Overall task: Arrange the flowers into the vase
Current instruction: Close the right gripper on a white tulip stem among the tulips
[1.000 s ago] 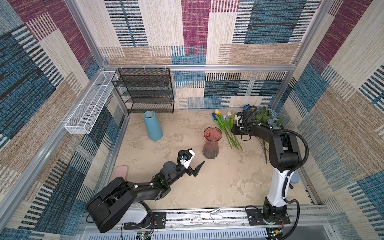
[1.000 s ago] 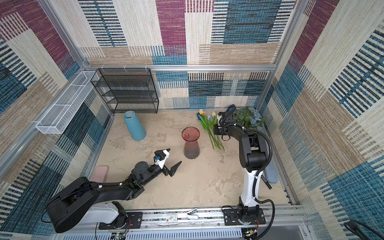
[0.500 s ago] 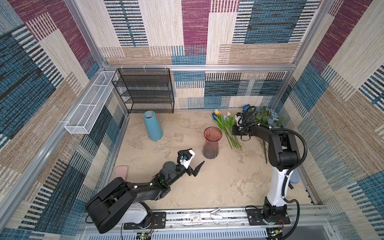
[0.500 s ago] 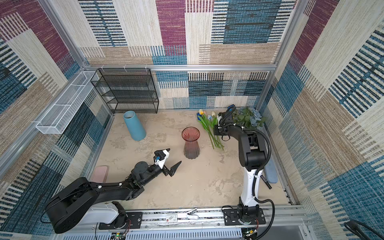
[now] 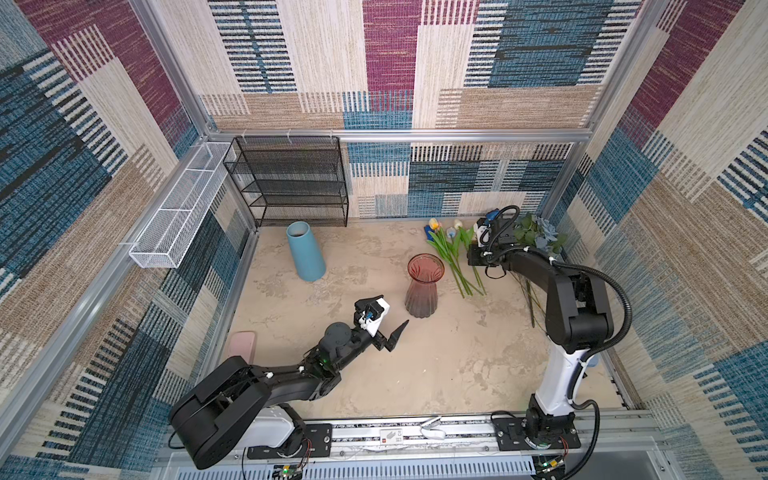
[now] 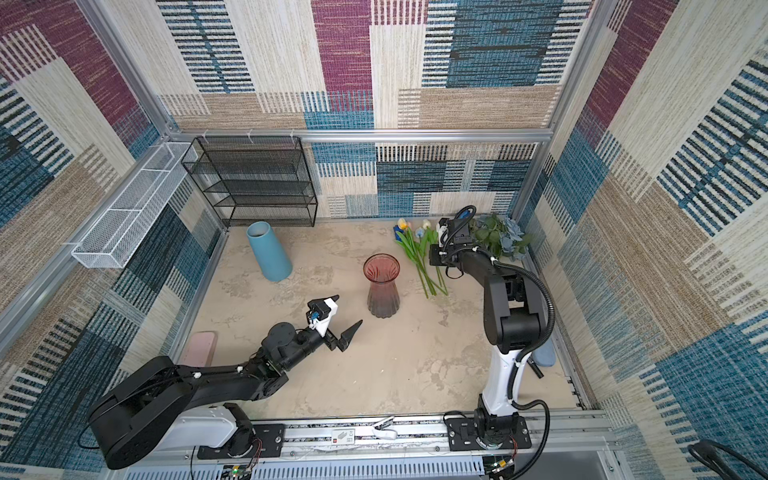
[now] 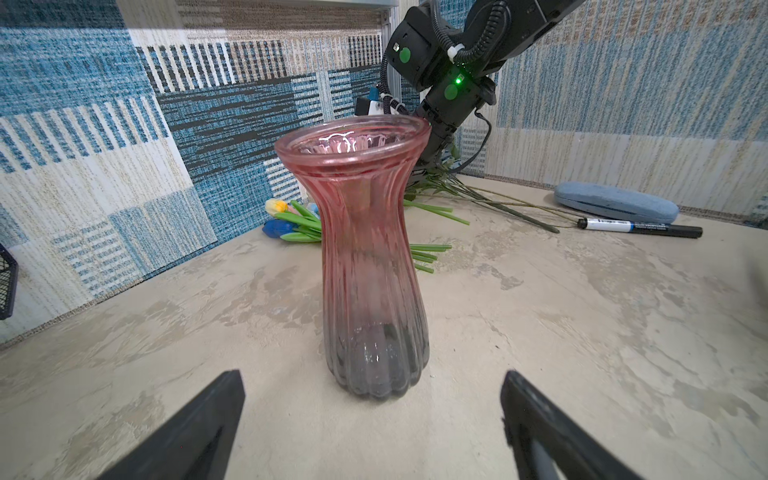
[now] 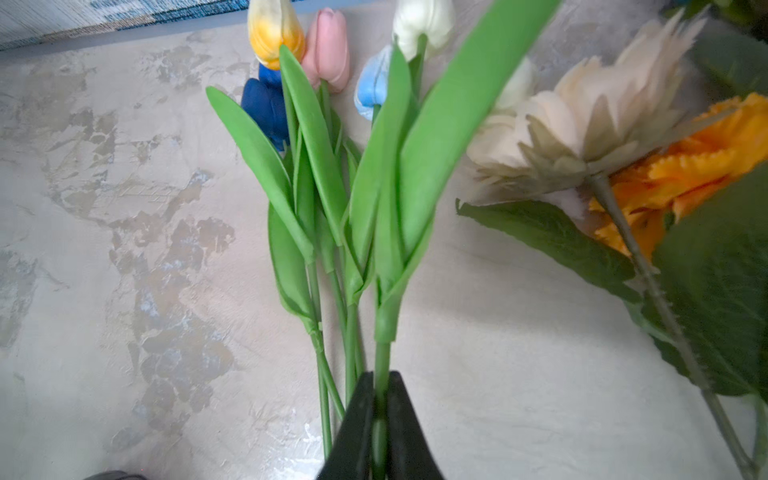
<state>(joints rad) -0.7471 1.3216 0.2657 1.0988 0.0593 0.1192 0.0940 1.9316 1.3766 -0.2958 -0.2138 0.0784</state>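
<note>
Right wrist view shows the right end effector (image 8: 380,376) pinching one green tulip stem (image 8: 382,353). In both top views, both arms sit almost where they were a second ago, so I think the flower is only just grabbed, not carried yet. The vase (image 5: 422,286) is empty. The flowers (image 5: 451,257) lie flat on the desk (image 5: 436,374), just right of the vase. Their long stems run front to back, with the blooms toward the back wall. The left end effector (image 5: 384,315) is spread wide near the vase.
</note>
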